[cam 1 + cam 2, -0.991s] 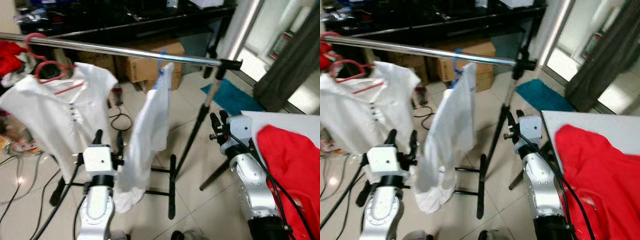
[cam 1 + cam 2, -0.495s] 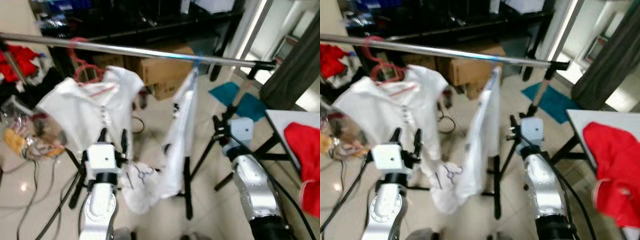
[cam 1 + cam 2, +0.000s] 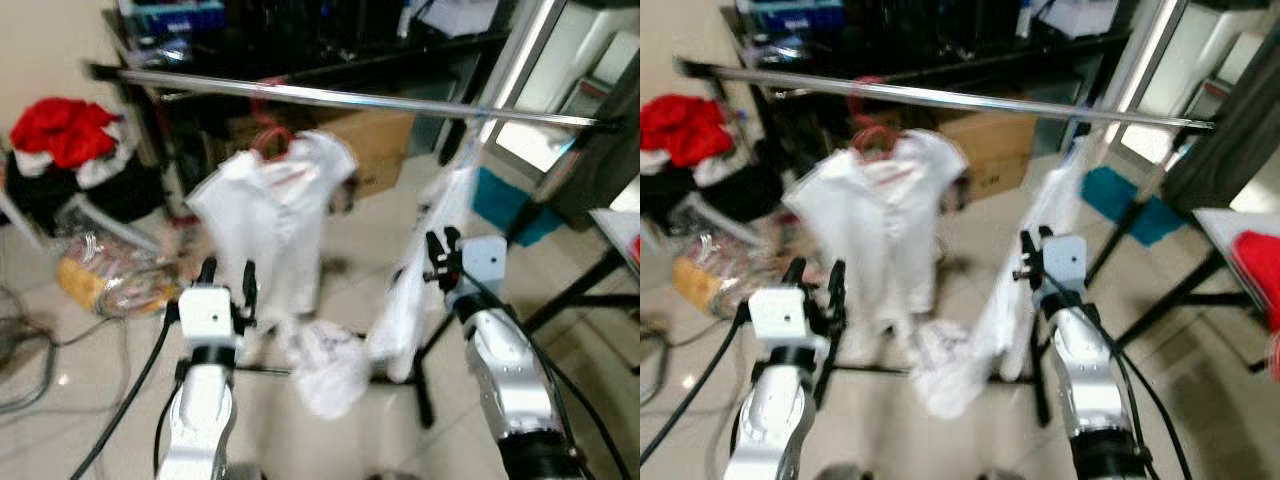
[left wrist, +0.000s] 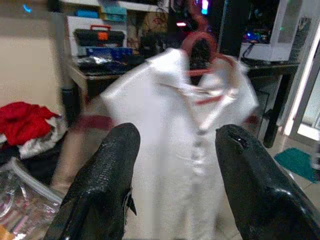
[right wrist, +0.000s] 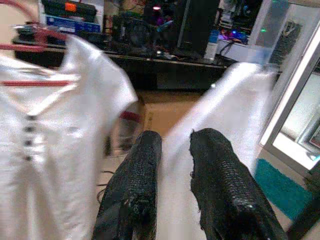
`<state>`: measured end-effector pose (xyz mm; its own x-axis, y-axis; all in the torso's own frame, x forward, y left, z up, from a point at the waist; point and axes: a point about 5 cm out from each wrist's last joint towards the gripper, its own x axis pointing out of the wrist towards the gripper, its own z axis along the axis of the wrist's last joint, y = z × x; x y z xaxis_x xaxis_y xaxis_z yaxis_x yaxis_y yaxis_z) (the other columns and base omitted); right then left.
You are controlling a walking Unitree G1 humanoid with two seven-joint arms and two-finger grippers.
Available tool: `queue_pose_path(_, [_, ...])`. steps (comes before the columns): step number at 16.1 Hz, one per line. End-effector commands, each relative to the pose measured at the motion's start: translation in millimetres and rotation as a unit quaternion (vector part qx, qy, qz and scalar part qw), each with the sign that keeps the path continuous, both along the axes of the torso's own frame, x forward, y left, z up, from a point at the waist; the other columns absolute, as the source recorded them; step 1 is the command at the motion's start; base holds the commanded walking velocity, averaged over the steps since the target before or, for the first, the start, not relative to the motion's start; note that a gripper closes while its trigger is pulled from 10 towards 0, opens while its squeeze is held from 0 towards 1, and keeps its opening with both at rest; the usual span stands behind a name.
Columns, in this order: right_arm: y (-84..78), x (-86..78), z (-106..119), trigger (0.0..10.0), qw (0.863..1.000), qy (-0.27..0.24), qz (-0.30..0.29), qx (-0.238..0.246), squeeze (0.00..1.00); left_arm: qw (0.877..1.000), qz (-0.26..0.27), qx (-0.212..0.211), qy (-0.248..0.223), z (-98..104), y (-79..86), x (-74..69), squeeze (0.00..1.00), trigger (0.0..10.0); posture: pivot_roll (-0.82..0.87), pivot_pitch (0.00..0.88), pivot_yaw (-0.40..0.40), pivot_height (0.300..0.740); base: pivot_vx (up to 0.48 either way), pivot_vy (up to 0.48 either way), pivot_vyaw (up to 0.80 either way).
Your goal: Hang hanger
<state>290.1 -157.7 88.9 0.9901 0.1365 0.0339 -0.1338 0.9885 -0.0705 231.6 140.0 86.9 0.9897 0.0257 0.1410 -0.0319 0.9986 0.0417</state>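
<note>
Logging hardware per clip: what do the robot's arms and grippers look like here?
Both arms are silver, jointed shells with black cables running alongside. Each wrist carries a white boxy housing. The left gripper and right gripper each have two long black fingers with textured, pebbled pads.

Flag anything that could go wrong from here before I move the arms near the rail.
The second white garment hangs beside the right hand; an arm or foot could snag it and drag its hanger off the rail. The head views are blurred, so reach judgement is poor. The left hand, open, could knock the white shirt.
</note>
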Motion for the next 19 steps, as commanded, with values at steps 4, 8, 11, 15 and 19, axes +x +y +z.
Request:
queue_pose_path(4, [2.4,3.1,7,10.0,1.0,-0.018,0.001,-0.009,0.0,1.0,-0.002,0.006,0.004,-2,1.8,-0.7,0.0,10.0,0.09,0.041,-0.053,0.74,0.0,0.087,0.0])
queue_pose_path(8, [7.8,10.4,22,10.0,0.999,-0.04,0.004,0.007,0.0,1.0,-0.007,0.012,0.004,-2,1.4,0.2,0.0,10.0,0.09,0.036,-0.054,0.74,0.0,0.0,0.0])
queue_pose_path(11, [30.8,11.6,28,10.0,0.996,-0.045,0.074,0.021,0.0,0.996,-0.059,0.062,0.024,-7,2.7,4.8,0.0,10.0,0.1,0.032,-0.058,0.74,0.0,0.0,0.0])
queue_pose_path(15, [54.6,11.7,25,10.0,0.988,-0.036,0.151,-0.004,0.0,0.984,-0.108,0.131,0.055,-9,31.5,11.7,0.0,10.0,0.12,0.028,-0.062,0.74,0.0,0.0,0.0])
queue_pose_path(19, [55.6,15.1,17,10.0,0.987,-0.016,0.157,-0.013,0.0,0.992,-0.091,0.07,0.059,-16,20.2,9.2,0.0,10.0,0.12,0.026,-0.061,0.74,0.0,0.0,0.0])
